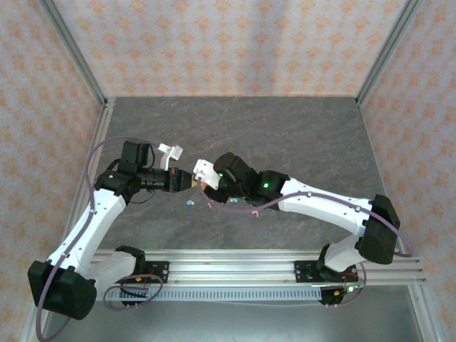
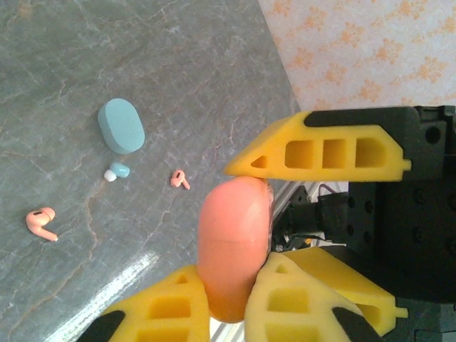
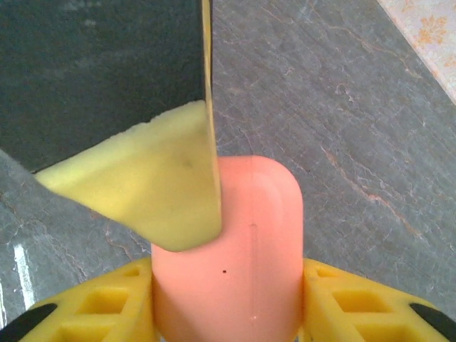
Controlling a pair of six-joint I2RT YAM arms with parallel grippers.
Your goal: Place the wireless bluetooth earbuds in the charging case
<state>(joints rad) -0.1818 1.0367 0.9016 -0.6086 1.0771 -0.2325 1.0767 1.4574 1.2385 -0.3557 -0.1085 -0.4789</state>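
Observation:
A coral-red pill-shaped charging case [image 2: 231, 221] is held up off the table between both grippers, its lid seam closed. My left gripper [image 2: 231, 272] is shut on its lower end. My right gripper [image 3: 228, 269] is letting go of the case [image 3: 253, 214] from the opposite side, and a left finger [image 3: 153, 192] presses on its face. In the top view they meet at mid-table, left gripper [image 1: 187, 180] against right gripper [image 1: 204, 182]. On the table lie two coral earbuds [image 2: 40, 222] [image 2: 179, 178] and two teal earbuds [image 2: 118, 171].
A light teal case [image 2: 121, 125] lies closed on the grey stone-pattern table [image 1: 285, 135], just beyond a teal earbud. Patterned walls enclose three sides. A metal rail [image 1: 242, 269] with the arm bases runs along the near edge.

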